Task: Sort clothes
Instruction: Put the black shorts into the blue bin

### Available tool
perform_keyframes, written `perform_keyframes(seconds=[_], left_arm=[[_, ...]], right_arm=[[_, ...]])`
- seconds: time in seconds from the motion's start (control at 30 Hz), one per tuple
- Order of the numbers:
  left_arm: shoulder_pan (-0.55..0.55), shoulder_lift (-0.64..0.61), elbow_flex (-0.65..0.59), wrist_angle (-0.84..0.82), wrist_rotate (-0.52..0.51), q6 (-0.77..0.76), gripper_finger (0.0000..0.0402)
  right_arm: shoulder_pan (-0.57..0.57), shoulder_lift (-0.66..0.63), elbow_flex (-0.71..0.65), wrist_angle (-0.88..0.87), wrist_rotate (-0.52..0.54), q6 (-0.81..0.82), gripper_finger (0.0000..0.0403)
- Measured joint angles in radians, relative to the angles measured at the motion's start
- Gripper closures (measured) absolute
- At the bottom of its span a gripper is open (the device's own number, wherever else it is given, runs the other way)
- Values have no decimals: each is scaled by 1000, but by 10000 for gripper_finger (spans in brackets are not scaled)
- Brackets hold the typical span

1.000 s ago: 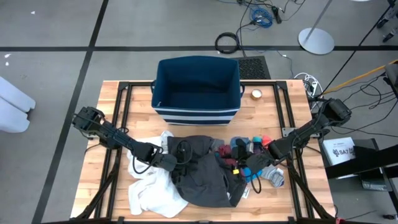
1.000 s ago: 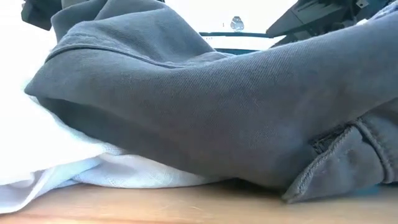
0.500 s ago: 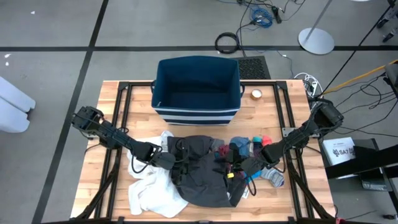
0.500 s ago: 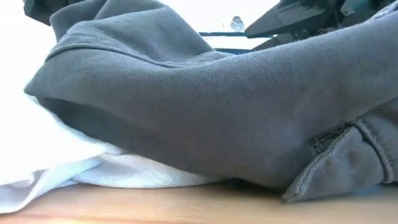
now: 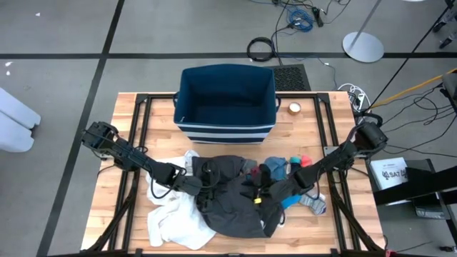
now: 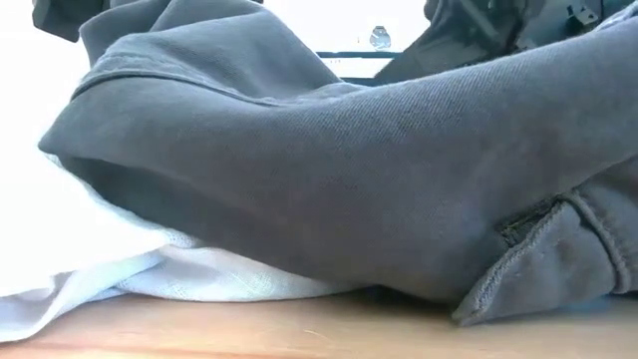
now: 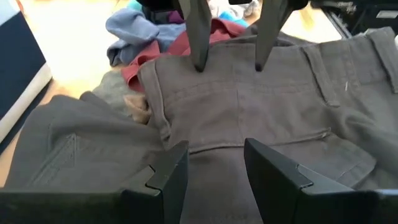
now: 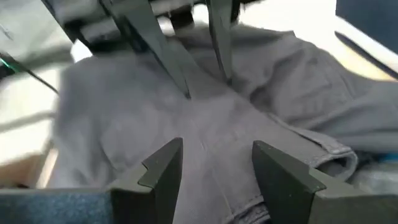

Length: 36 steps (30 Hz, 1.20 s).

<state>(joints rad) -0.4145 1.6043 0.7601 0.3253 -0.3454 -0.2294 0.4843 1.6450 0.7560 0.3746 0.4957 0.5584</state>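
Only one bit of lettering is partly legible: a white box off the table's right edge carries dark print that seems to begin "SAT", the rest too small to make out. Nothing on the clothes or the bin can be read.

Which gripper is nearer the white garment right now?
Left. The left gripper is over the dark grey garment right beside the white garment. The right gripper is farther off, across the grey garment's other side.
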Motion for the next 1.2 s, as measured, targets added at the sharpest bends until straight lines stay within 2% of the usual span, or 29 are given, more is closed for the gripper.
perform_keyframes(seconds=[0.1,0.3,0.37,0.43,0.53,0.6,0.77,1.03,1.2], left_arm=[[0,0,0,-3,0,0,237],[-2,0,0,-45,0,-11,237],[-3,0,0,-70,0,-35,237],[-3,0,0,-88,0,-52,237],[-3,0,0,-89,0,-53,237],[-3,0,0,-89,-1,-53,237],[-3,0,0,-89,-2,-53,237],[-3,0,0,-89,-4,-53,237],[-3,0,0,-89,-4,-54,237]], right_arm=[[8,22,63,-134,9,-47,220],[69,44,209,-356,156,-157,220],[87,44,255,-448,238,-122,220],[95,44,297,-567,291,5,220],[77,44,335,-710,250,226,220],[63,44,334,-739,209,290,220],[36,44,334,-748,103,323,220],[20,46,334,-736,36,352,220],[7,110,334,-665,-42,334,220]])
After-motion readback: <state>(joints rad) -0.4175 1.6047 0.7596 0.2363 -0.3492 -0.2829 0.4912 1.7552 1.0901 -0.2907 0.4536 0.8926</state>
